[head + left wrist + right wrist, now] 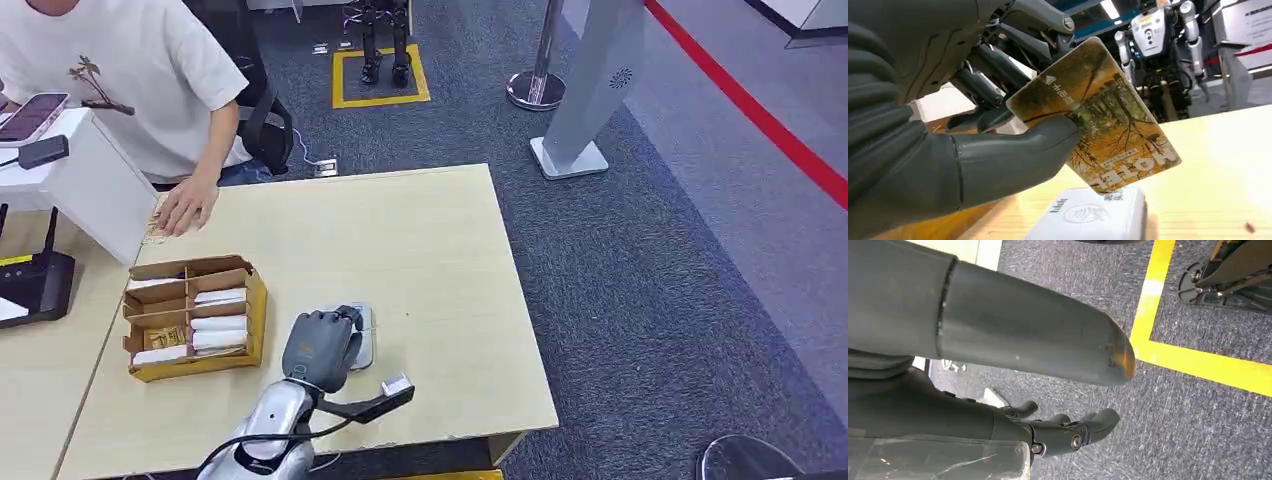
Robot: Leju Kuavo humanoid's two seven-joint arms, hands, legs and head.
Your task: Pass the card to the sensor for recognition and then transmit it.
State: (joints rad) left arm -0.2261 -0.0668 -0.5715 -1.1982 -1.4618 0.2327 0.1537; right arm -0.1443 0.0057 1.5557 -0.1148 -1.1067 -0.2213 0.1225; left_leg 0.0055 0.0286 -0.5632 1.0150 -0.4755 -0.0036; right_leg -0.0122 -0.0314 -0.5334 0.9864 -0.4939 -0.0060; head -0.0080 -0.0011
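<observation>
My left hand [320,348] hovers low over the table [420,230], just above a small white card sensor [364,345]. In the left wrist view the hand [948,150] pinches a hotel card [1098,110] with an autumn-forest print between thumb and fingers. The card is tilted, its lower edge a little above the white sensor [1088,215], which bears a contactless symbol. My right hand [923,410] hangs over grey carpet with its fingers apart and nothing in it.
A cardboard box [256,300] with compartments of cards sits left of the sensor. A person leans in at the far left, one hand [187,207] flat on the table. A white stand [95,185] with a phone and a black device [35,285] stand left.
</observation>
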